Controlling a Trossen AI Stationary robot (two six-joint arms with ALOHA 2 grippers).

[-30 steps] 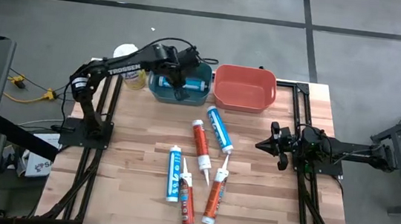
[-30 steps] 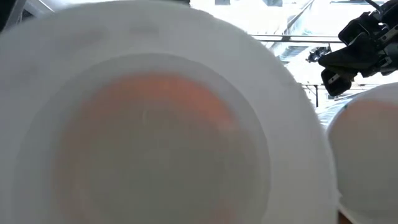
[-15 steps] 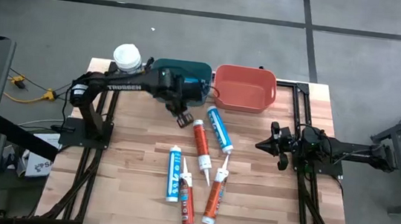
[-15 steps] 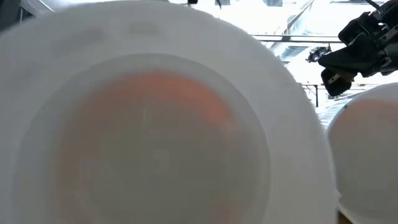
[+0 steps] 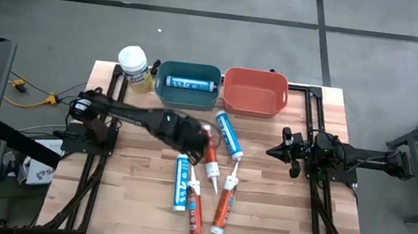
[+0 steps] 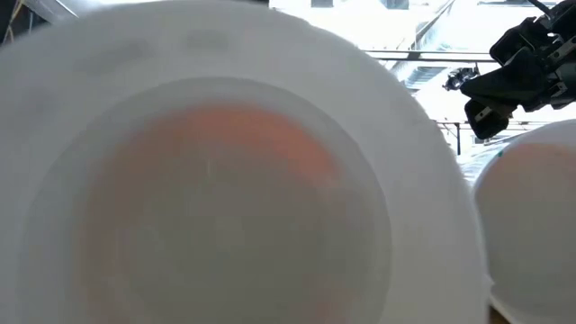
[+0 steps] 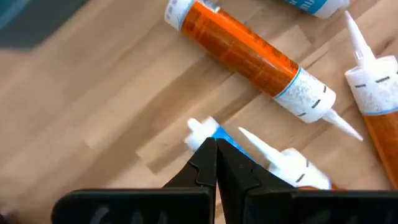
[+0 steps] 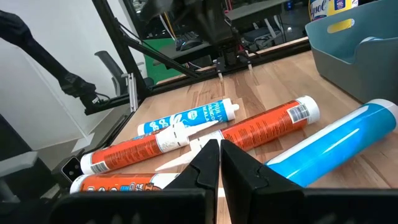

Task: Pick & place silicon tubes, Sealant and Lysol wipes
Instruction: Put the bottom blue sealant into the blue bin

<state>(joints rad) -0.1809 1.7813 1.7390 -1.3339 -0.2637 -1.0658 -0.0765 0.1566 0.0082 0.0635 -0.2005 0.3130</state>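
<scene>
Several slim nozzle-tipped tubes lie flat on the wooden table: a blue one (image 5: 228,135), an orange one (image 5: 208,152), a blue one (image 5: 180,180) and two orange ones (image 5: 195,213) (image 5: 223,204). Another blue tube (image 5: 187,84) lies in the teal bin (image 5: 161,89). The Lysol wipes (image 5: 132,66) stand upright at the far left corner. My left gripper (image 5: 197,141) is shut and empty, over the nozzle end of the near blue tube (image 7: 200,129), beside the orange tube (image 7: 249,53). My right gripper (image 5: 278,151) is shut and empty at the table's right side.
A red bin (image 5: 253,106) stands to the right of the teal bin at the far edge. In the low view, blurred white round shapes (image 6: 225,180) fill nearly the whole picture. Bare wood lies at the near left and near right.
My left gripper has come away from the teal bin toward the table's near edge and a little to the right, and down over the loose tubes. A blue tube stays lying in the teal bin. My right arm has kept still.
</scene>
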